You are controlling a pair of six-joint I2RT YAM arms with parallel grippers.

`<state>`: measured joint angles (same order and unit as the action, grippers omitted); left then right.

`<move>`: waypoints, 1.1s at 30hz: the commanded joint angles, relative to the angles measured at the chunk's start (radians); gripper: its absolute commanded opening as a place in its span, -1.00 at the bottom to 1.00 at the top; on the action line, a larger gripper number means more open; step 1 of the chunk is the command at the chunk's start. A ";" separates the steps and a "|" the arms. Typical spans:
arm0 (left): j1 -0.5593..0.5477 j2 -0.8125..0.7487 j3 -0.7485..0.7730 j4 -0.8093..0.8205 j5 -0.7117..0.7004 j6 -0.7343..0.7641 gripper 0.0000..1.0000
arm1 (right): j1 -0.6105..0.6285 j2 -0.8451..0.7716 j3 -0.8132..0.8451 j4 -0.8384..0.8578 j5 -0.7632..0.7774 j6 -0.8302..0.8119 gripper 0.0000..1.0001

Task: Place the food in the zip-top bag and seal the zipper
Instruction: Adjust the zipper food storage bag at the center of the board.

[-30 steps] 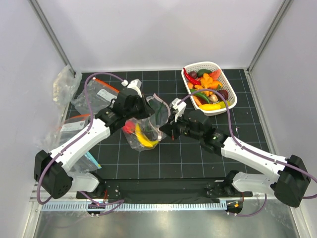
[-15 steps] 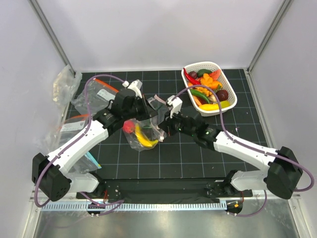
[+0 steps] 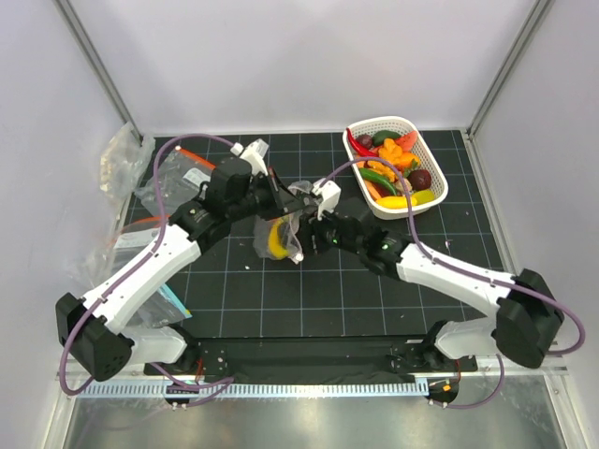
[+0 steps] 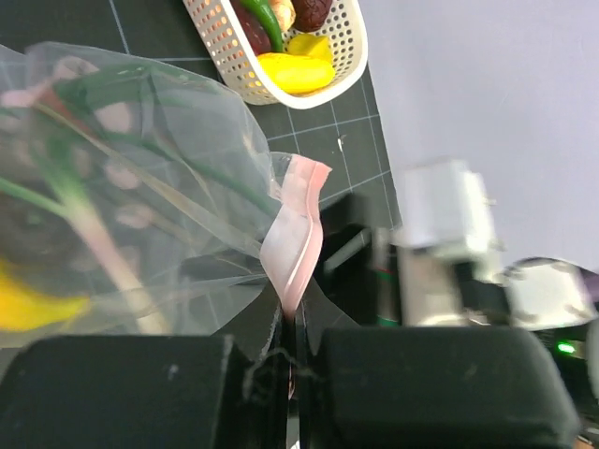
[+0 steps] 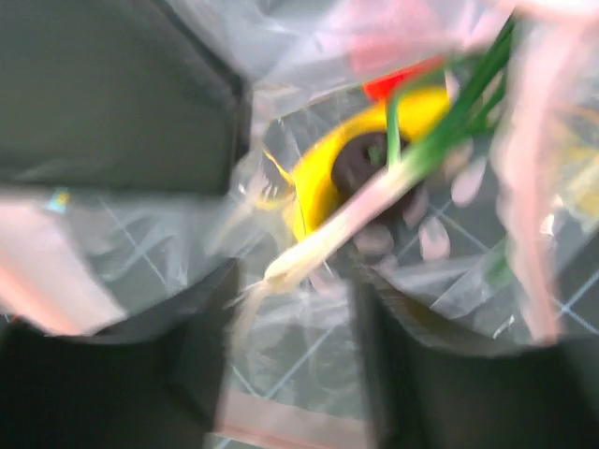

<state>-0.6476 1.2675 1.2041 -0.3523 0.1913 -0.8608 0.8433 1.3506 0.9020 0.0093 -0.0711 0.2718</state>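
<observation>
The zip-top bag (image 3: 280, 234) hangs by its mouth at mid-table. My left gripper (image 3: 277, 200) is shut on the pale pink zipper (image 4: 298, 232), pinched flat between the jaws (image 4: 295, 360). My right gripper (image 3: 303, 236) is at the bag's mouth from the right, open (image 5: 295, 360). Just beyond its fingertips a green onion (image 5: 374, 206) with a white stalk lies loose in the bag. Under it are a yellow banana (image 5: 318, 178) and a red piece (image 5: 402, 82). More food fills the white basket (image 3: 429, 198) at the back right.
Labelled clear bags with orange-red strips (image 3: 178, 178) and crumpled plastic (image 3: 120, 159) lie at the back left. The basket's rim (image 4: 234, 70) shows in the left wrist view. The two arms nearly touch over the bag. Walls close in the mat on three sides.
My right gripper moved left to the bag's mouth and opened, letting go of the green onion, which now lies inside. My left gripper drew the zipper edge up and back, gathering the bag.
</observation>
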 commanded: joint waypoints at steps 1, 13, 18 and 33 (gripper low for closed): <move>-0.004 -0.013 0.038 0.070 0.016 0.006 -0.92 | 0.007 -0.111 -0.040 0.052 0.066 0.001 0.27; -0.004 -0.053 -0.090 0.099 -0.154 0.097 -0.93 | 0.002 -0.383 -0.189 0.132 0.324 0.020 0.23; -0.004 -0.048 -0.090 0.096 -0.144 0.103 -0.93 | 0.004 -0.366 -0.150 0.045 0.459 0.026 0.06; -0.023 0.042 0.060 -0.007 -0.043 0.083 -0.91 | 0.002 -0.291 0.089 -0.214 0.604 0.016 -0.98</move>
<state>-0.6537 1.2766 1.1744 -0.3595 0.0853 -0.7746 0.8433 1.1286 0.8448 -0.1043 0.3653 0.2924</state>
